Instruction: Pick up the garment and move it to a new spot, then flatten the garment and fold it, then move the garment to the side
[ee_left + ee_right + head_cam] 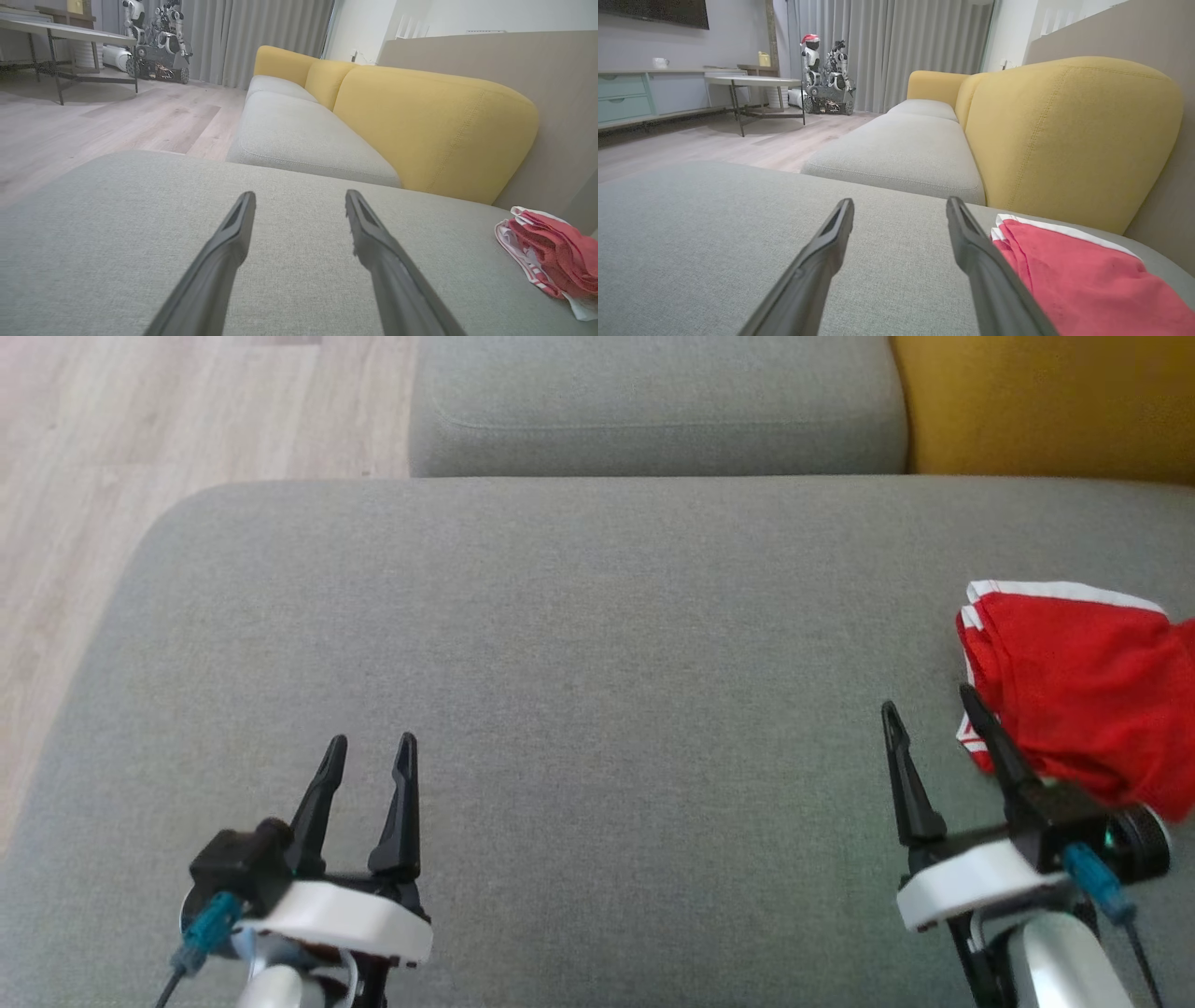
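Note:
The garment (1088,686) is a red cloth with white trim, folded in a heap at the right edge of the grey cushion (597,644). It shows again as the garment (551,254) at the far right of the left wrist view and as the garment (1083,280) just right of the fingers in the right wrist view. My right gripper (934,705) stands open right beside its left edge, nothing between the fingers. My left gripper (371,745) stands open and empty over the cushion's near left part, far from the cloth.
A second grey seat cushion (653,406) lies beyond, with a yellow backrest (1046,401) at the top right. Wooden floor (140,448) runs along the left. A table (752,84) and parked robots (826,79) stand far off across the room.

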Controlling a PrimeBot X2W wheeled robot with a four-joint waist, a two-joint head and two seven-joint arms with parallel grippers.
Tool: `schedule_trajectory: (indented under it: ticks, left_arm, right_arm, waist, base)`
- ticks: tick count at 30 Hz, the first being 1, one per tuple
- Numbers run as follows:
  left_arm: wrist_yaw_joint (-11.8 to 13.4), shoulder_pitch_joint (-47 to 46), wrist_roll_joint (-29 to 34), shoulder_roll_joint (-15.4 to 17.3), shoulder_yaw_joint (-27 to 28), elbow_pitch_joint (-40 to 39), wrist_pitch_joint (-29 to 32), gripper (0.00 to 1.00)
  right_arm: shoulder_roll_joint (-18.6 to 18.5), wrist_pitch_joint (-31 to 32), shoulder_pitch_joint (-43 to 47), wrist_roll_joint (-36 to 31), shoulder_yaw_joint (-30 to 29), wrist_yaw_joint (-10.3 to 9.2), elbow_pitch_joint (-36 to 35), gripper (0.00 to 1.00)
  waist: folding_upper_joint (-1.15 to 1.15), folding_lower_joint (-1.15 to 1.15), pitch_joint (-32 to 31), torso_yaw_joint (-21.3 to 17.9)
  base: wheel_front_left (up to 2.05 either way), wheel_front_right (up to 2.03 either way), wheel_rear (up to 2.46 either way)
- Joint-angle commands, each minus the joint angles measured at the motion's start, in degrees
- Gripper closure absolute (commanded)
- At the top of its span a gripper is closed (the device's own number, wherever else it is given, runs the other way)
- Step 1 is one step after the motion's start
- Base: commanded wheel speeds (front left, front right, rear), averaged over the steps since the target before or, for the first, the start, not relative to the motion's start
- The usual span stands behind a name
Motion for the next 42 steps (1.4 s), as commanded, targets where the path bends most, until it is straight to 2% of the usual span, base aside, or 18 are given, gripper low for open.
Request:
schedule_trajectory:
  ticks: [1, 18, 42]
  left_arm:
    - [0.3, -1.5, 1.2, 0.3, 2.3, -2.8, -0.3, 0.0]
    - [1.2, 0.6, 2.0, 0.3, 4.9, -4.8, -0.3, 0.0]
    - [-0.3, 0.7, -2.8, 0.3, 7.7, -7.1, -0.3, 0.0]
  right_arm:
    - [0.1, -1.3, -1.6, 0.0, 0.9, 0.1, -1.8, 0.0]
    - [0.2, -3.8, 1.0, 3.2, 0.9, 0.1, -0.9, 0.0]
    - [0.2, -4.0, 0.2, 3.3, 1.5, 0.1, -0.3, 0.0]
  waist:
    - [0.0, 0.0, -0.4, 0.4]
    - [0.0, 0.0, -0.4, -1.4]
    - [0.0, 0.0, 0.1, -2.0]
  base:
    - [0.0, 0.0, 0.0]
    - [0.0, 0.0, 0.0]
    - [0.0, 0.0, 0.0]
